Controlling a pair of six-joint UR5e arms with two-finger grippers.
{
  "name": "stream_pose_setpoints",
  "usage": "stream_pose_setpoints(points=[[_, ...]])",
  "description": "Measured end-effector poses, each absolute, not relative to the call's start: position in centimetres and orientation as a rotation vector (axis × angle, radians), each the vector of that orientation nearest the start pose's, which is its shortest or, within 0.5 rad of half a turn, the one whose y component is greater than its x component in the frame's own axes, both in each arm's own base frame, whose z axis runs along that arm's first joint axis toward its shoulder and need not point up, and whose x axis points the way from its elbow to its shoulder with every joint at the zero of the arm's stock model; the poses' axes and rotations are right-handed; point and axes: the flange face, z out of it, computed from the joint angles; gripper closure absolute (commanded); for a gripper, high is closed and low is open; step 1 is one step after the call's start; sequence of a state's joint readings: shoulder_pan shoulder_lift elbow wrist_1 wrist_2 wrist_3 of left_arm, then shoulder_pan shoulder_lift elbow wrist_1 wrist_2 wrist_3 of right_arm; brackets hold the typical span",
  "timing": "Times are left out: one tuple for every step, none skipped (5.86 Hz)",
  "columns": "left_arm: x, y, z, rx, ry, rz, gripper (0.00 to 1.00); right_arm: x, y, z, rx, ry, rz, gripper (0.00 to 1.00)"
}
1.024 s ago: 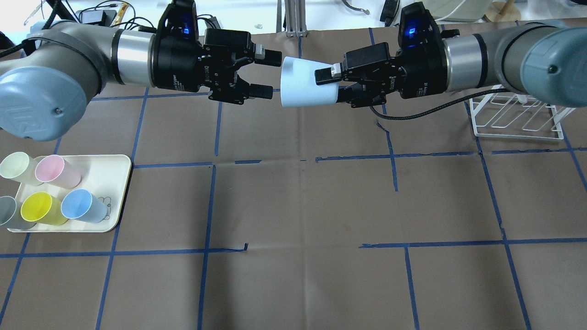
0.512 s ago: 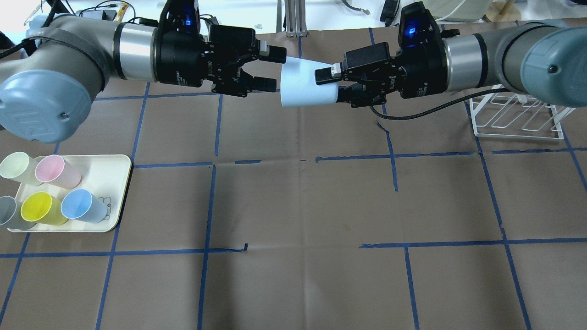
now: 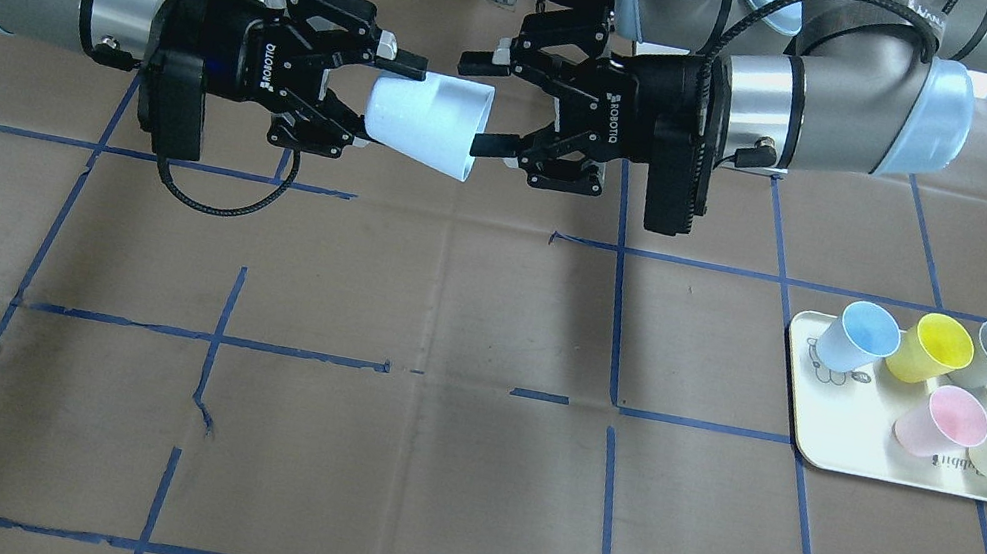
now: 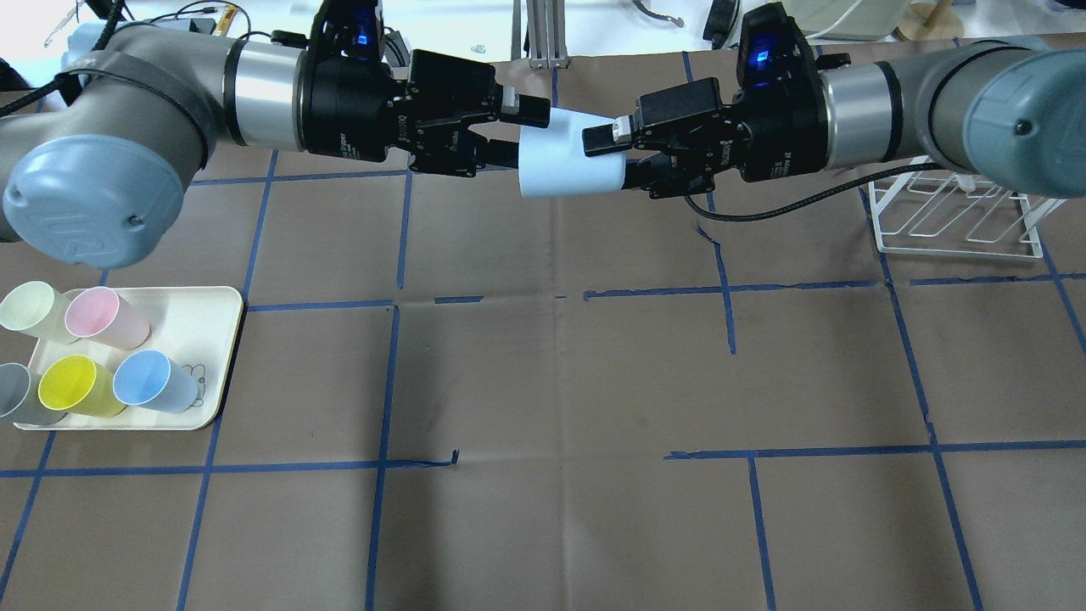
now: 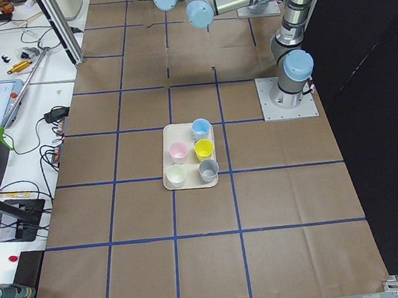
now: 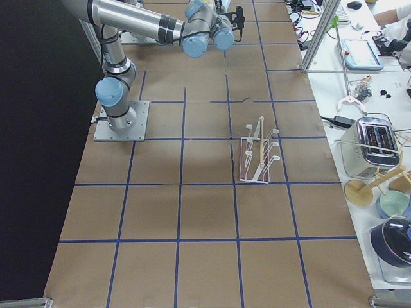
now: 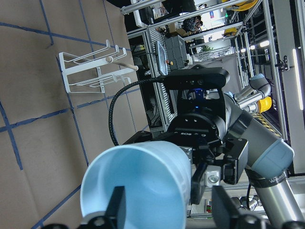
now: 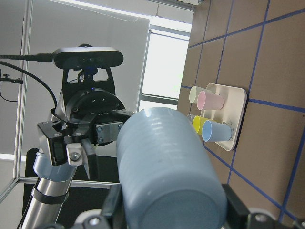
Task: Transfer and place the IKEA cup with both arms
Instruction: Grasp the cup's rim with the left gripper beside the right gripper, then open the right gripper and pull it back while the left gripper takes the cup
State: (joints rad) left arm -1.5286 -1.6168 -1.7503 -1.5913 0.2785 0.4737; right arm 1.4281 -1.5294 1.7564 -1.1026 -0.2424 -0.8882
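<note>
The pale blue IKEA cup (image 4: 564,161) is held on its side in the air over the far middle of the table, with its rim toward the left arm. My right gripper (image 4: 612,159) is shut on the cup's narrow base end. My left gripper (image 4: 519,133) is open, with its fingers at the cup's rim. In the left wrist view one finger stands in front of the cup's mouth (image 7: 138,186) and the other outside its wall. The cup also shows in the front view (image 3: 423,128) and in the right wrist view (image 8: 167,176).
A cream tray (image 4: 216,339) at the left front holds a second blue cup (image 4: 153,380), a pink cup (image 4: 106,316), a yellow cup (image 4: 76,386) and two more. A white wire rack (image 4: 950,212) stands at the right.
My left gripper has moved right toward the cup; its open fingers have gone from clear of the rim to reaching it. The right arm and the cup have stayed still.
</note>
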Motion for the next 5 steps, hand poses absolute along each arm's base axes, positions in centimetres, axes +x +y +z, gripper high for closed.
stream_pose_setpoints(points=[[-21.0,-50.0,44.9,-0.229,-1.829,0.132,0.85,16.2,-48.9,41.7,-0.169,1.75,-0.12,0.55],[-21.2,-49.8,45.2,-0.232,-1.828,0.131,0.89,16.2,-48.9,41.7,-0.169,1.75,-0.12,0.55],[-21.3,-49.6,45.5,-0.232,-1.827,0.133,0.92,16.2,-48.9,41.7,-0.169,1.75,-0.12,0.55],[-21.3,-49.5,45.8,-0.235,-1.826,0.137,0.93,16.2,-48.9,41.7,-0.169,1.75,-0.12,0.18],[-21.3,-49.4,45.9,-0.238,-1.825,0.14,0.93,16.2,-48.9,41.8,-0.164,1.75,-0.118,0.0]])
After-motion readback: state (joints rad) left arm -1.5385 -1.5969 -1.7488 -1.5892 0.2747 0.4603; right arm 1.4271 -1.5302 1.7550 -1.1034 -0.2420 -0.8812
